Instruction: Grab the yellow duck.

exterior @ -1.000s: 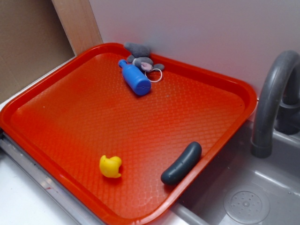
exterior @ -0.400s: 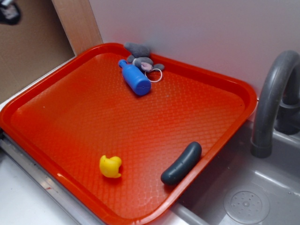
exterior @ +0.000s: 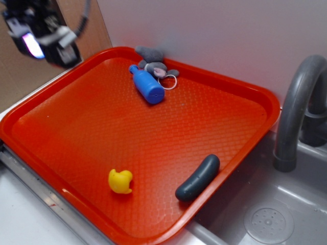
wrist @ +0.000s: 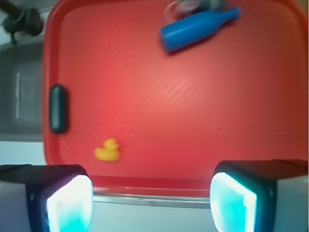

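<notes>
End effector (wrist: 152, 200) wide open, empty, above tray (wrist: 169, 186) edge

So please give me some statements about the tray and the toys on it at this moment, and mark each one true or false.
1. The yellow duck lies on the red tray. True.
2. The hand is closed around the duck. False: its fingers are spread apart, it holds nothing, and it is high above the tray's far left edge.
3. The blue bottle lies on its side near the tray's far corner. True.
4. The dark grey sausage toy lies in the sink. False: it lies on the tray, at the edge beside the sink.
5. The duck touches the bottle. False: they are far apart.
</notes>
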Robot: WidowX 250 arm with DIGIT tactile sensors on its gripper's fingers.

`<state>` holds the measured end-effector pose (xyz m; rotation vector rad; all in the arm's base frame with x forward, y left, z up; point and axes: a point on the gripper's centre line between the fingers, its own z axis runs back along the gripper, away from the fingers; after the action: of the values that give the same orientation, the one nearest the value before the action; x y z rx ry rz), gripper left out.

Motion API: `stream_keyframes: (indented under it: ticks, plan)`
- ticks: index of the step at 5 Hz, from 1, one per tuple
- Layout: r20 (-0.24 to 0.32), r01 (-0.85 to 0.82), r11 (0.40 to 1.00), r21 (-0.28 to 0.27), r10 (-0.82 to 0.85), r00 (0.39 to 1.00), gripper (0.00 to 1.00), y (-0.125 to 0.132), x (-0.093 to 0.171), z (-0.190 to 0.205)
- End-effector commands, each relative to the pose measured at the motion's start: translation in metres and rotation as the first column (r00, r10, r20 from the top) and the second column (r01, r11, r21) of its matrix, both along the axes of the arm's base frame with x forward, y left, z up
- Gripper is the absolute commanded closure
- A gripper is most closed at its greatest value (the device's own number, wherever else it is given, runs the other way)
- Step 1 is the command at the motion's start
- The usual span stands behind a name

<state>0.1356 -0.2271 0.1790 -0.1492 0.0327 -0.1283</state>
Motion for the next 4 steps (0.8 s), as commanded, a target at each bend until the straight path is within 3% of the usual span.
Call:
stream_keyframes:
  ticks: [1,2,3,4]
  plan:
    - [-0.048,0.089,0.996,0.026,-0.088,0.995,0.00,-0.043,-0.013,-0.030]
    - [-0.039,0.052,0.997,0.058,-0.050,0.998,0.00,-0.047,-0.010,-0.043]
    - [-0.088,0.094,0.995,0.024,-0.092,0.992,0.00,-0.057,-0.011,-0.060]
    - [-0.123,0.128,0.990,0.054,-0.121,0.985,0.00,-0.066,-0.013,-0.083]
